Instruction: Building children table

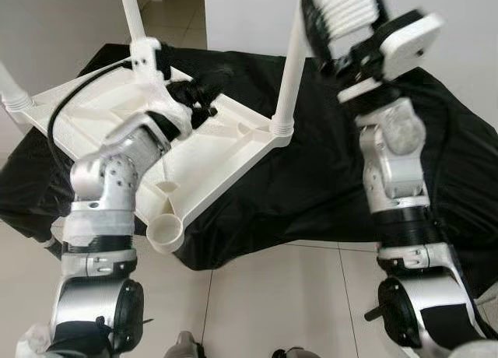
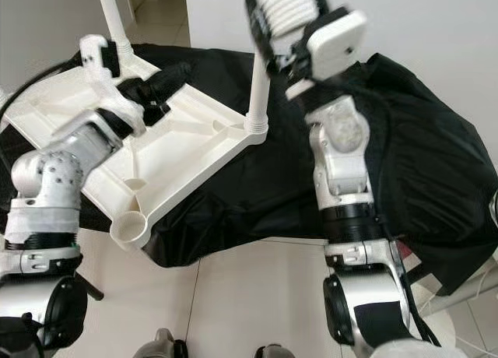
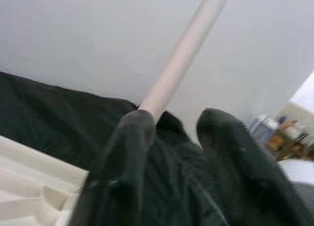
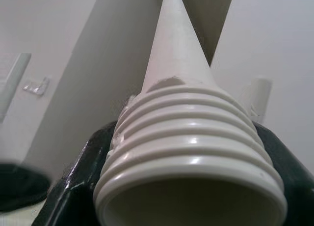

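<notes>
So we are partway through the build, as far as we can judge. The white tabletop point(image 1: 167, 152) is lying upside down on a black cloth point(image 1: 327, 179) draped over some low support, ribbed underside facing up. Three legs are already standing in their corner sockets — one at the near right corner point(image 1: 286, 70), one at the far corner point(image 1: 132, 15), and a stub of one at the left edge point(image 1: 12, 93). The near corner socket point(image 1: 165, 232), hanging over the tiled floor point(image 1: 264, 296), is still empty, so one leg is left to fit.

That last leg point(image 4: 189, 152) is sitting in our right gripper point(image 2: 299, 43), which we are holding up high above the cloth, to the right of the tabletop and well apart from the open socket. The fingers are pinching the leg by its threaded end, and the thread is pointing back toward the wrist camera while the shaft is tapering away beyond it.

Our left gripper point(image 1: 204, 92) is reaching over the underside of the tabletop, near the far leg — its two black fingers point(image 3: 230, 152) are standing slightly spread with nothing between them, and whether they are pressing on the plastic we cannot tell. We are judging that the spare leg needs turning and carrying down to the near corner.
</notes>
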